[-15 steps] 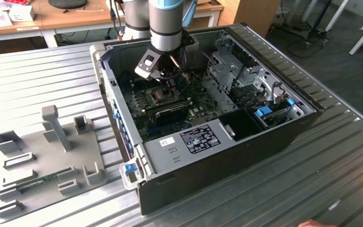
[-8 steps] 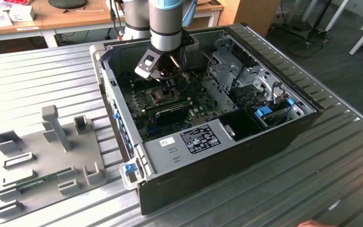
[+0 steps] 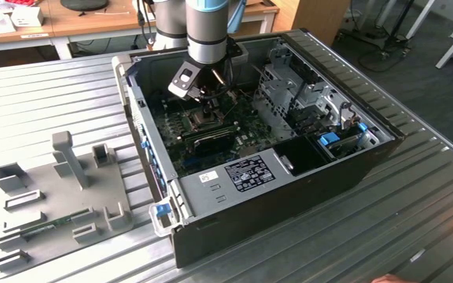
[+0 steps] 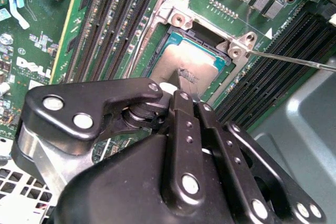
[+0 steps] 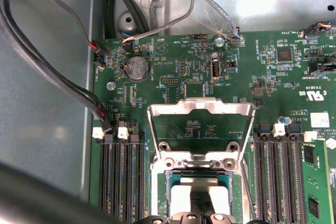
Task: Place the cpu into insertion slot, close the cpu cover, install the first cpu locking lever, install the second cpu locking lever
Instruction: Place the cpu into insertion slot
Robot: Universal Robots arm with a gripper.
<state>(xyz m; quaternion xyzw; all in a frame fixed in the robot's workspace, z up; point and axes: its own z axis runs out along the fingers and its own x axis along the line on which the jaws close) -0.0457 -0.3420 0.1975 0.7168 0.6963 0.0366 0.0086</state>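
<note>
The cpu (image 4: pixel 185 65), thin, light and judged fragile, best taken by its edges, was pictured lying in the insertion slot (image 4: pixel 167 39), the cpu cover (image 5: pixel 202 105) raised, the jaws of the gripper (image 4: pixel 175 96) drawn narrow just above it.

- A ribbed grey metal table (image 3: pixel 45 100) stretches across the scene.
- An open black computer case (image 3: pixel 289 218) lies at centre, reaching toward 2 o'clock.
- A grey fixture plate (image 3: pixel 42 194) lies at 8 o'clock.

cpu (image 4: pixel 184 66) lying in insertion slot (image 4: pixel 181 22), gripper (image 4: pixel 176 94) close above
</note>
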